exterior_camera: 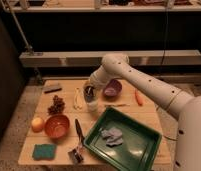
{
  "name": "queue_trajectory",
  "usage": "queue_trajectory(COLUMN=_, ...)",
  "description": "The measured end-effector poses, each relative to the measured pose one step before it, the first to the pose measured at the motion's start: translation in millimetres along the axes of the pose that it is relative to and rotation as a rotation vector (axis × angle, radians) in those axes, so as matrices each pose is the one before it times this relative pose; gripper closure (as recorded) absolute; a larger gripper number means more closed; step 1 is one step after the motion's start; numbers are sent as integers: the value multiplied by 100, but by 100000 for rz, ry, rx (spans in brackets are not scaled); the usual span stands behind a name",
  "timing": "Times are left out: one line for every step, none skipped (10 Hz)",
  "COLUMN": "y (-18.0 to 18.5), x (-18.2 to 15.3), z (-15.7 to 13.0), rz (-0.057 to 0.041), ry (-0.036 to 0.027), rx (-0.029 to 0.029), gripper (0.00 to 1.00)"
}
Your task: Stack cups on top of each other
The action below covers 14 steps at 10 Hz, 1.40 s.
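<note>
- Pincer [89, 90] closed on dark grey cup [88, 92], held just above white cup [92, 104] at worktop [144, 117] centre.
- Step: placing. Next: align, lower, release.

Hand [89, 90] hovering mid-table [144, 114] gripping the narrow cup [89, 92] directly above the wider cup [92, 105], bowl [112, 88] sitting just right, carrot [138, 97] lying farther right, tray [125, 140] resting near right, larger bowl [57, 126] sitting near left.
</note>
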Motion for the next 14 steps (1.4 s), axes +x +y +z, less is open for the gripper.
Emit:
queue_trajectory(y=108, x=144, z=150, rz=-20, ry=594, rx=-292, gripper=100)
queue_trajectory(y=60, x=171, z=202, rz=205, ry=431, rx=-373, gripper=100)
queue_trajectory(y=76, x=228, z=444, rz=255, ry=495, rx=-997, gripper=100)
queue_trajectory(y=35, x=179, z=321, rz=175, ry=325, rx=-759, gripper=100)
queue_trajectory(y=47, x=235, z=154, rz=343, ry=342, rx=-364, gripper=100)
queue_trajectory(y=131, x=460, z=167, rz=727, ry=602, rx=-454, gripper=100)
queue_trajectory(y=78, x=439, z=178, rz=762, ry=538, rx=-472, gripper=100)
queue_trajectory(y=-30, x=276, z=131, rz=479, ry=346, rx=-400, gripper=100)
queue_trajectory(y=-35, x=210, z=177, rz=312, ry=229, rx=-834, gripper=99)
queue_trajectory(y=9, x=208, z=128, rz=353, ry=66, rx=-1310, gripper=94)
queue_trajectory(y=167, x=233, z=192, rz=-410, ry=-178, rx=-3158, gripper=76)
queue_trajectory(y=15, x=-45, z=92, rz=-769, ry=-336, rx=-1532, gripper=64)
queue_trajectory(y=24, x=27, z=-13, rz=-377, ry=-255, rx=-648, gripper=54)
queue_trajectory(y=14, x=34, z=2, rz=-210, ry=-312, rx=-268, gripper=47)
